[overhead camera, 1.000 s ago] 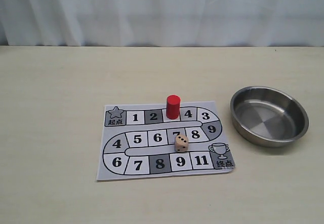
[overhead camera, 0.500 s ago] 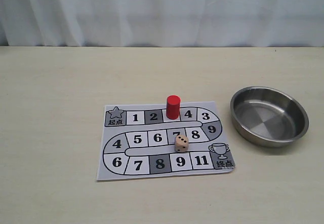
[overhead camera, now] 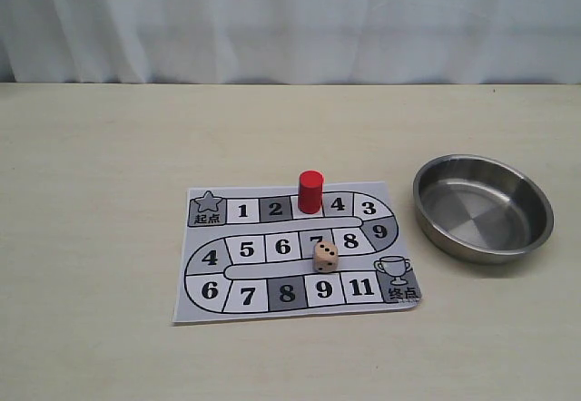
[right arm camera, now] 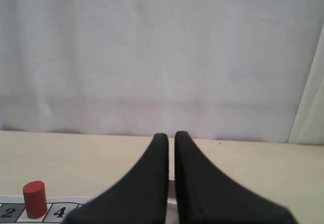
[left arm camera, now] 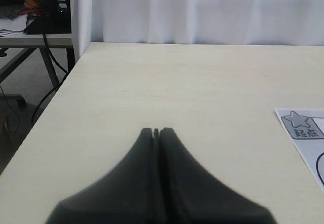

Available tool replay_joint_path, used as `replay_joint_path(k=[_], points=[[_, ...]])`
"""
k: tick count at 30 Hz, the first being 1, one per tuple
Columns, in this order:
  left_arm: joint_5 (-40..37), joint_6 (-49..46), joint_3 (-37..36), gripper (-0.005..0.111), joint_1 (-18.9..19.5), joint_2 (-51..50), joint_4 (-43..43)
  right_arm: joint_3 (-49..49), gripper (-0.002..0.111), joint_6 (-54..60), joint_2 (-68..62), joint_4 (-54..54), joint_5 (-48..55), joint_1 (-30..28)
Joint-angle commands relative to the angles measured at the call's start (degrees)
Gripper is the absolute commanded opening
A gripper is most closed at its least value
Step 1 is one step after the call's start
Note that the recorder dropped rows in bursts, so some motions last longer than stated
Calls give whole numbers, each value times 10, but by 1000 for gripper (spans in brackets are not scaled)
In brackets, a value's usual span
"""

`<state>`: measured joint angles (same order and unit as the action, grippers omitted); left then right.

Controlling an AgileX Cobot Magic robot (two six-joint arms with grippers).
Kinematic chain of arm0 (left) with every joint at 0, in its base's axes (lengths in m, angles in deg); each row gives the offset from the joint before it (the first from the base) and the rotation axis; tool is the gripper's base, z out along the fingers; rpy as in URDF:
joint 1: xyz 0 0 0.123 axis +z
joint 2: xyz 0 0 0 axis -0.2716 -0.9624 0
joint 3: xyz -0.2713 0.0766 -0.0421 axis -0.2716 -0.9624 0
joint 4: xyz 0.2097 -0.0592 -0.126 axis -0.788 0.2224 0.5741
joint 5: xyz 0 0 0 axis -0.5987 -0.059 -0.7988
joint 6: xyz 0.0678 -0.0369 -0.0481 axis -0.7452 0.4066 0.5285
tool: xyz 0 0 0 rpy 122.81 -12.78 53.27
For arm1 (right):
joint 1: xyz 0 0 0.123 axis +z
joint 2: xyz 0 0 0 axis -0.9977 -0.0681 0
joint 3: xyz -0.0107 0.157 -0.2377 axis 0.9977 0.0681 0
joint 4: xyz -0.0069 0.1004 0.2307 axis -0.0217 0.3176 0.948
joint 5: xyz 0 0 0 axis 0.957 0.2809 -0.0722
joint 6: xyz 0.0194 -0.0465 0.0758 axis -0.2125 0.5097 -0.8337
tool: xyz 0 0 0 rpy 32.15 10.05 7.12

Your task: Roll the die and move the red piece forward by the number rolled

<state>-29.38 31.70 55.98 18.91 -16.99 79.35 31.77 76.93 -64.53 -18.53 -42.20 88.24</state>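
Note:
The red piece (overhead camera: 310,191) stands upright on the printed game board (overhead camera: 193,236), on the top-row square between 2 and 4. It also shows in the right wrist view as the red piece (right arm camera: 35,199). The die (overhead camera: 326,257), a light wooden cube, rests on the board at the lower edge of squares 7 and 8 in the middle row. Neither gripper appears in the exterior view. My left gripper (left arm camera: 156,131) is shut and empty over bare table, left of the board's star corner (left arm camera: 302,125). My right gripper (right arm camera: 171,136) has its fingers nearly together, holding nothing.
An empty steel bowl (overhead camera: 481,210) sits on the table right of the board. A white curtain (overhead camera: 290,20) hangs behind the table. The table's left edge (left arm camera: 50,102) drops to a floor with cables and another desk.

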Motion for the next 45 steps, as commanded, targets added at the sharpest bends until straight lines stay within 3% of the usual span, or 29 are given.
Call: replay_joint_path(k=[1,6,45], points=[[9,0,3,0,-5,0,1,43,4,0,2,3,-32,0],[9,0,3,0,-5,0,1,75,4,0,2,3,-66,0],[7,0,3,0,-5,0,1,75,4,-3,2,7,-33,0]])
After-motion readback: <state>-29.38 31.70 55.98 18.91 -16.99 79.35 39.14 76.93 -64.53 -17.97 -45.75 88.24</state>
